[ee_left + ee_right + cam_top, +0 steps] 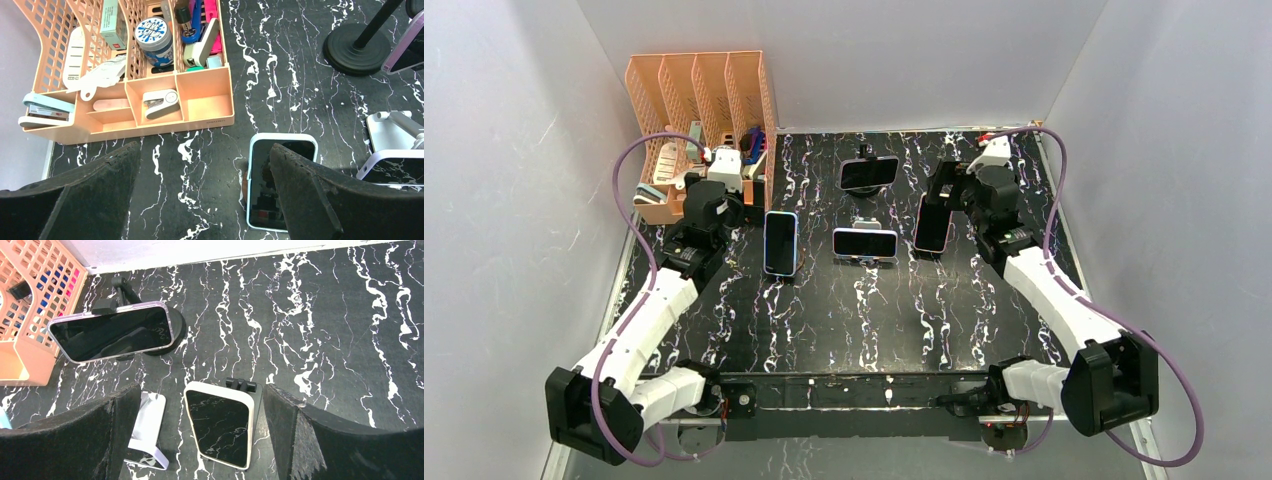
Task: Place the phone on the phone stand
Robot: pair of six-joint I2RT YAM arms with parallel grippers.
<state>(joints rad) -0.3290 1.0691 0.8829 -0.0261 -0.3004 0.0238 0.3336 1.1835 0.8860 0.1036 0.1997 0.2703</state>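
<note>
Several phones are on the black marble table [864, 320]. A light-blue-cased phone [780, 243] stands upright at the left; in the left wrist view [265, 190] my right finger [320, 200] partly covers it. A white-cased phone [932, 222] leans on a black stand [243, 386] and lies between my right gripper's fingers in the right wrist view [220, 427]. My left gripper [722, 215] is open and empty over bare table [204, 150], left of the blue phone. My right gripper [949, 185] is open [201, 390] above the white-cased phone, not touching it.
A phone sits sideways on a black pole stand [869, 172] at the back middle. Another lies sideways on a silver stand [864, 242] in the centre. An orange organiser [699, 110] with office supplies stands at the back left. White walls enclose the table.
</note>
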